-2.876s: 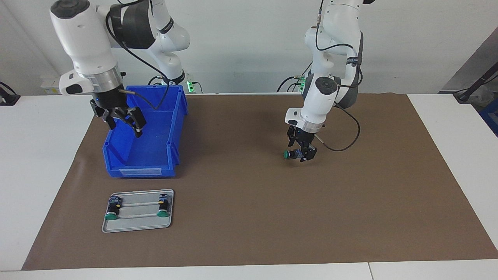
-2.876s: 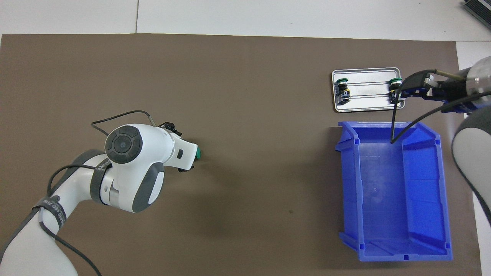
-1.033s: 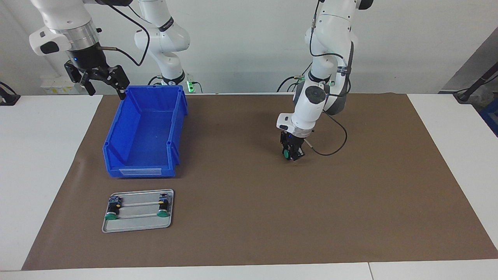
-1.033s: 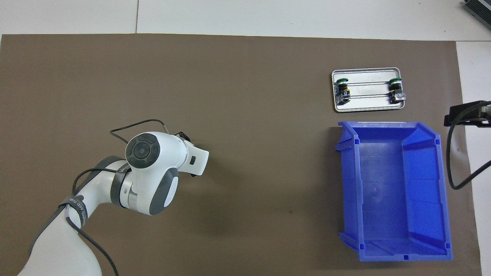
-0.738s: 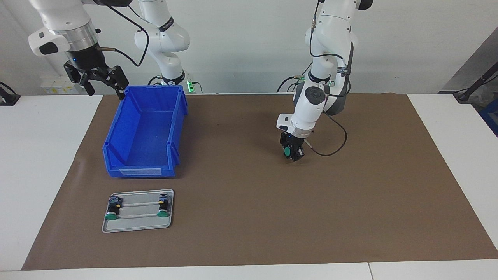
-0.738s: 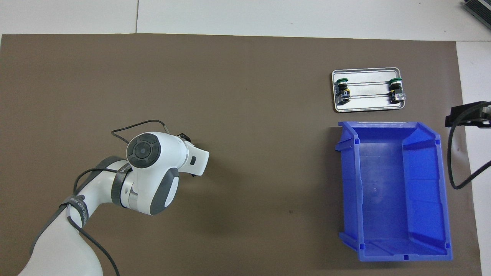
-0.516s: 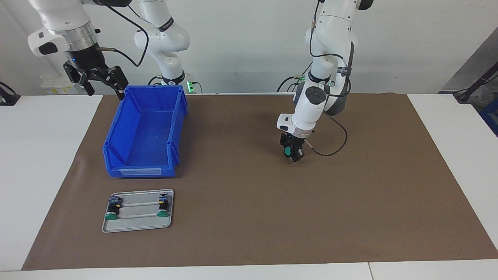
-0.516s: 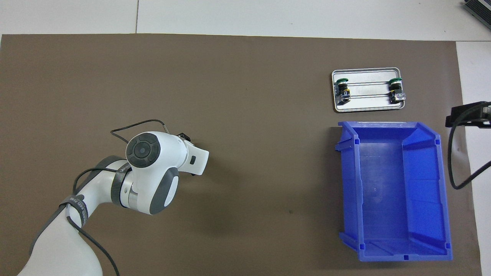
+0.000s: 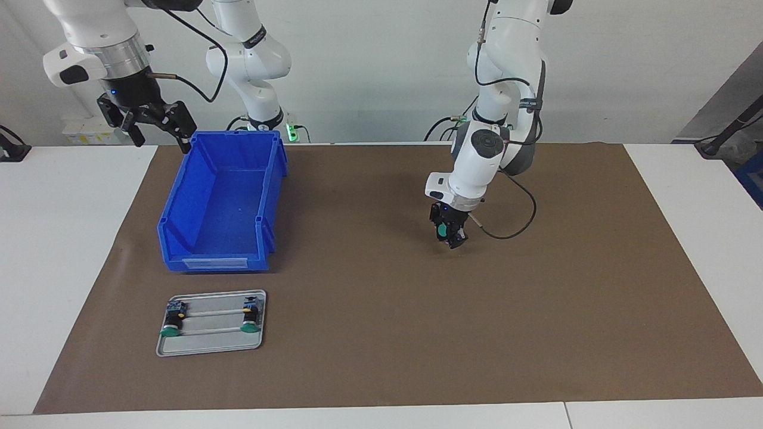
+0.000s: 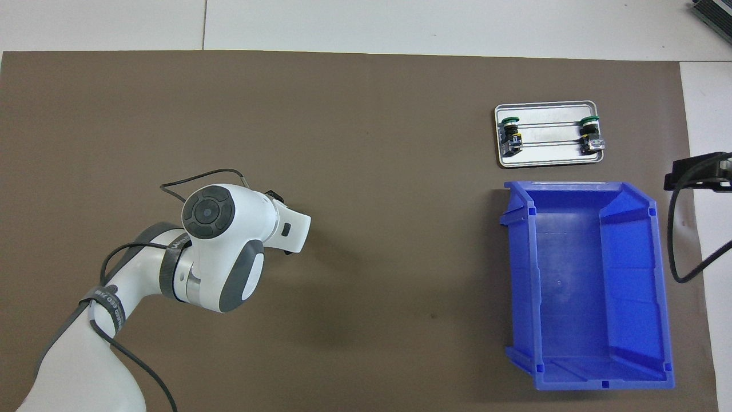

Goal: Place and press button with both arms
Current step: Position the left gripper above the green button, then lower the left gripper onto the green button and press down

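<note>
A button (image 9: 441, 230) with a green cap sits between the fingers of my left gripper (image 9: 450, 238), which is shut on it just above the brown mat (image 9: 417, 333), near the table's middle. The cap faces away from the robots. In the overhead view the left arm's wrist (image 10: 229, 229) hides both the gripper and this button. My right gripper (image 9: 156, 123) hangs open and empty, high by the end of the blue bin (image 9: 214, 260) farthest from the robots; only its edge (image 10: 695, 171) shows from overhead.
A metal tray (image 9: 208, 344) lies beside the bin (image 10: 517, 274), farther from the robots, with two green-capped buttons (image 9: 171, 325) (image 9: 249, 319) on its rails. From overhead the tray (image 10: 548, 160) shows those buttons (image 10: 510, 134) (image 10: 591, 134) too.
The left gripper has closed on the button, turned its cap away from the robots and shifted slightly. The right arm rose from over the bin and now waits.
</note>
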Motion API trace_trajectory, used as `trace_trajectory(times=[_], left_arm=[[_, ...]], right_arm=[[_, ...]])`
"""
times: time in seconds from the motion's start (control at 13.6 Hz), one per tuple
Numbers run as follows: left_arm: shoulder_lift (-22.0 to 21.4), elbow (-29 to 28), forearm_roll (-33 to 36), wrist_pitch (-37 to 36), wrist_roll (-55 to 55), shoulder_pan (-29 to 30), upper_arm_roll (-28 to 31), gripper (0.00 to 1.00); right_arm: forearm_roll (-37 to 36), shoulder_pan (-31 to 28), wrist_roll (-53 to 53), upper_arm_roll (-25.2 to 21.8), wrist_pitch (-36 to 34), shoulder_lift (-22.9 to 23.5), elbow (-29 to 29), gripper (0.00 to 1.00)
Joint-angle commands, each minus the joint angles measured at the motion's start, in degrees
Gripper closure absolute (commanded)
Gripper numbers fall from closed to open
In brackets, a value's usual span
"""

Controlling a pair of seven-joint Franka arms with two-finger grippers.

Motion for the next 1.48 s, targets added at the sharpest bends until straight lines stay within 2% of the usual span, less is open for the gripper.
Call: trace_trajectory(times=[0.0, 0.15, 0.81, 1.11, 1.4], left_arm=[[-1.77, -0.31, -0.92, -2.44, 1.89, 0.0, 0.55, 0.96], [-1.86, -0.31, -0.92, -2.8, 2.16, 0.79, 0.47, 1.0], [-1.86, -0.58, -1.71, -2.44, 3.91, 2.99, 0.03, 1.0], [-1.86, -0.66, -8.46, -2.62, 9.79, 4.04, 0.11, 1.0], [-2.3, -0.84, -11.63, -2.71, 12.0, 5.19, 0.03, 1.0]], right_arm=[[0.03, -0.64, -1.3, 0.09, 0.04, -1.46, -1.6, 0.0], [0.03, -0.64, -1.3, 0.09, 0.04, -1.46, -1.6, 0.0], [0.03, -0.64, -1.39, 0.09, 0.04, -1.46, -1.6, 0.0], [0.03, -0.64, -1.48, 0.09, 0.04, -1.46, -1.6, 0.0], [0.03, -0.64, -1.48, 0.09, 0.04, -1.46, -1.6, 0.0]])
